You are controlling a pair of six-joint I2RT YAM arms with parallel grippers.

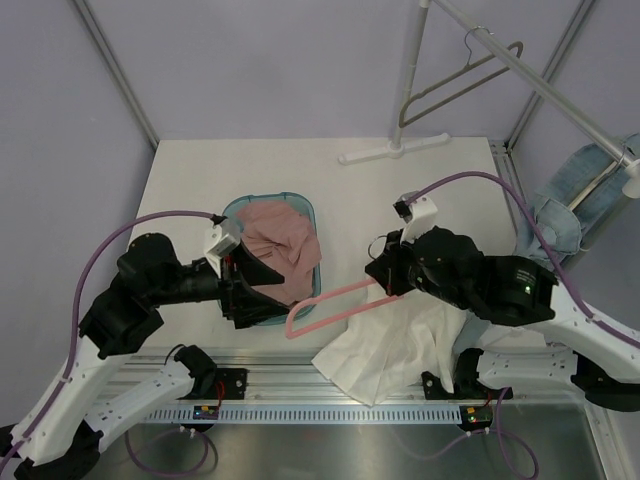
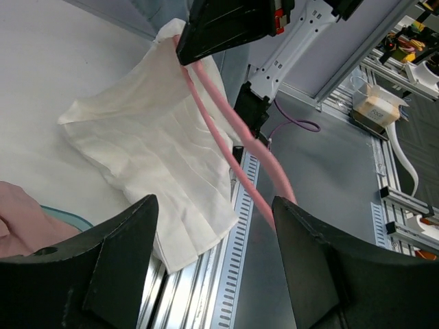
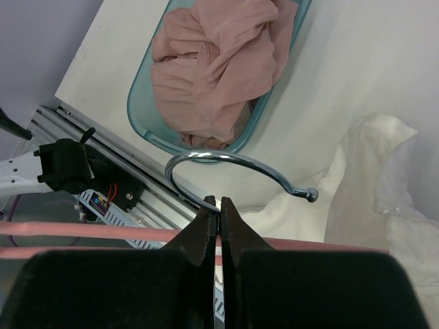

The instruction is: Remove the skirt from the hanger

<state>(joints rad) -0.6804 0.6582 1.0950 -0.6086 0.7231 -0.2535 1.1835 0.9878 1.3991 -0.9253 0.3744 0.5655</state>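
A pink hanger (image 1: 330,303) is clamped by the right gripper (image 3: 219,219), white skirt (image 1: 385,345) draped beneath past the table (image 1: 200,180) edge, left gripper (image 2: 214,212) spread wide.

Plain cream-white skirt (image 1: 385,345) at five o'clock; solid pink hanger (image 1: 320,305), chrome hook (image 3: 233,159); teal basket (image 1: 318,255) at nine o'clock, dusty-pink cloth (image 1: 280,245); faded blue denim (image 1: 560,215) at three.
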